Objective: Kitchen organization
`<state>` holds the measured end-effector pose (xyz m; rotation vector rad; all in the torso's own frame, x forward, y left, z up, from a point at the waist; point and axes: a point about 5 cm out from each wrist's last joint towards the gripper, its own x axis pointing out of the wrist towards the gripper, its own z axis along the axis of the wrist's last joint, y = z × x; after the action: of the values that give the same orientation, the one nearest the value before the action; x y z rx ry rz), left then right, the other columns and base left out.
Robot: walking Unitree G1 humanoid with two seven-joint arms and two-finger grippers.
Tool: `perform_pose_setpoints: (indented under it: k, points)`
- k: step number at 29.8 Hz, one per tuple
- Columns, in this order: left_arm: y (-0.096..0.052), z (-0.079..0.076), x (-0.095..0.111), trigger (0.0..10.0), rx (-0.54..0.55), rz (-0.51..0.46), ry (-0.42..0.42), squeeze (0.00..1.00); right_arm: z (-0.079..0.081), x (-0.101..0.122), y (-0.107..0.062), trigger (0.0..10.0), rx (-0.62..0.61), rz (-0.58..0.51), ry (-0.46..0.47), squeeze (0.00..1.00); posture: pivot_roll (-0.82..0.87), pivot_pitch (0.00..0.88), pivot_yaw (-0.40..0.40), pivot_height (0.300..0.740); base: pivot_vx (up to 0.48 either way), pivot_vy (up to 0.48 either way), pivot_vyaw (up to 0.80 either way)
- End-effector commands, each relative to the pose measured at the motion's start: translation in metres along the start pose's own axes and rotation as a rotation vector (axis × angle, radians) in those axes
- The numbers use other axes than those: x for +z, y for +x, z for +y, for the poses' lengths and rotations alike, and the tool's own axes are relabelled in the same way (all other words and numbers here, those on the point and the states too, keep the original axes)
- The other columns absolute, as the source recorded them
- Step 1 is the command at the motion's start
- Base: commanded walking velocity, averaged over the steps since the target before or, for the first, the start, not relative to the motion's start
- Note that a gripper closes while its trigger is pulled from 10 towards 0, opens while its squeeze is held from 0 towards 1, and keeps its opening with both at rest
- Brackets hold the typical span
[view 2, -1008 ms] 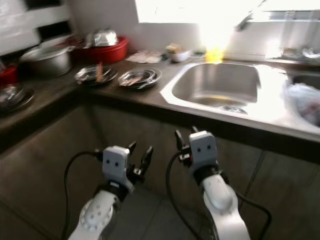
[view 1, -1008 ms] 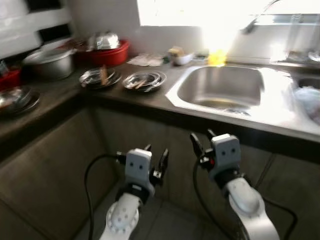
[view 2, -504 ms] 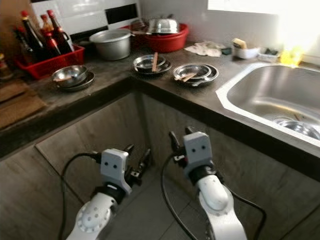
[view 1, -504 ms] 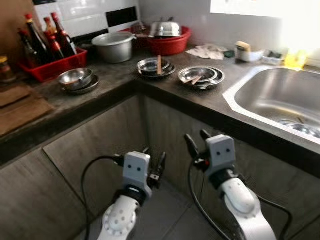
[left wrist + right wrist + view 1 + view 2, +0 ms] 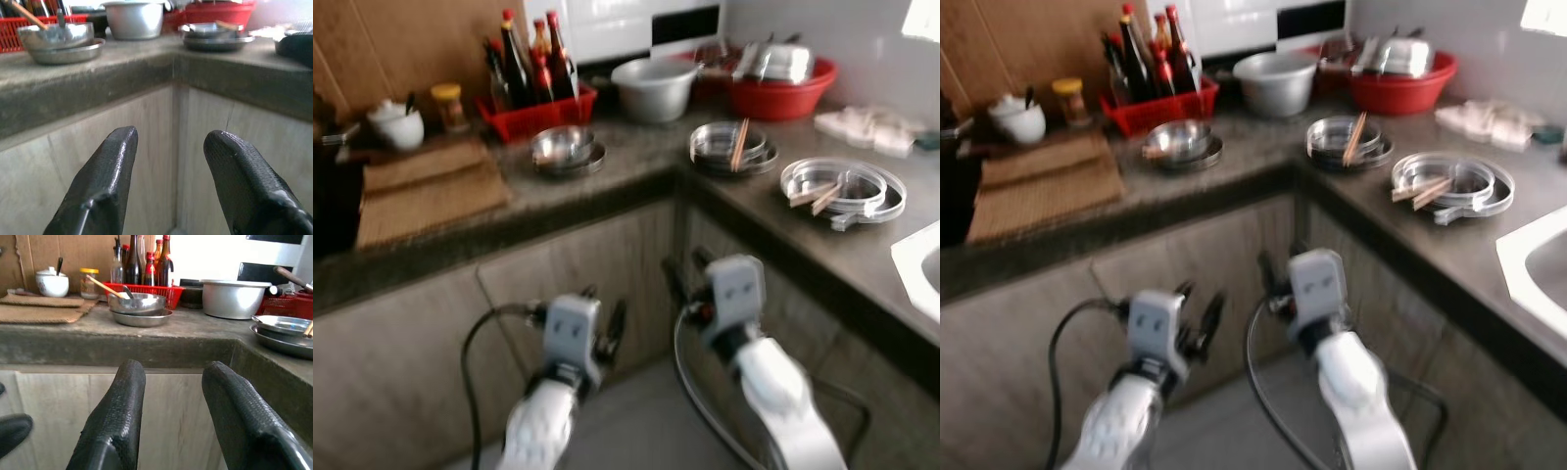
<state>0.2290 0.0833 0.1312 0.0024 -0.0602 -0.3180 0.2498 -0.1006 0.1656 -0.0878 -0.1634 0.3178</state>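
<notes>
- Dishes sit on the L-shaped dark stone surface in front of you: a steel bowl on a plate near the corner, with a wooden stick leaning in it as the right wrist view shows.
- To its right you have a stack of steel plates with chopsticks lying across them, and further right another set of steel plates with wooden sticks on top.
- Behind the bowl stands a red crate of bottles against the wall, with a grey metal pot beside it and a red basin holding steel ware to the right of that.
- On the left stretch of the surface you see woven mats, a white lidded cup and a yellow-capped jar.
- White cloths lie at the far right by the wall, and a corner of the sink shows at the frame edge.
- Your left gripper is held low in front of the cabinet doors, below the surface edge, with its fingers apart and holding nothing.
- Your right gripper is beside it, slightly higher, facing the cabinet corner; its fingers are also apart and hold nothing.
- The head views are somewhat blurred.
</notes>
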Motion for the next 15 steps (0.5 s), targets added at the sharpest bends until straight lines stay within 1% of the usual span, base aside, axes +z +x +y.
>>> perform_pose_setpoints:
  k: [1, 9, 15]
  points:
    - [-0.0004, -0.0018, 0.0008, 10.0, -0.008, -0.004, 0.003, 0.0, -0.0017, 0.0028, -0.0001, 10.0, -0.009, -0.015, 0.002, 0.0, 0.03, 0.015, 0.022, 0.74, 0.364, 0.0, 0.8]
    - [-0.0005, -0.0017, 0.001, 10.0, -0.013, -0.007, 0.003, 0.0, -0.0026, 0.0039, 0.0026, 10.0, -0.012, -0.022, 0.005, 0.0, 0.03, 0.005, 0.023, 0.74, 0.366, 0.0, 0.8]
    - [0.0, -0.0017, 0.001, 10.0, -0.016, -0.007, 0.005, 0.0, -0.0061, 0.0042, 0.0049, 10.0, -0.028, -0.025, 0.016, 0.0, 0.03, 0.0, 0.024, 0.74, 0.367, 0.0, 0.0]
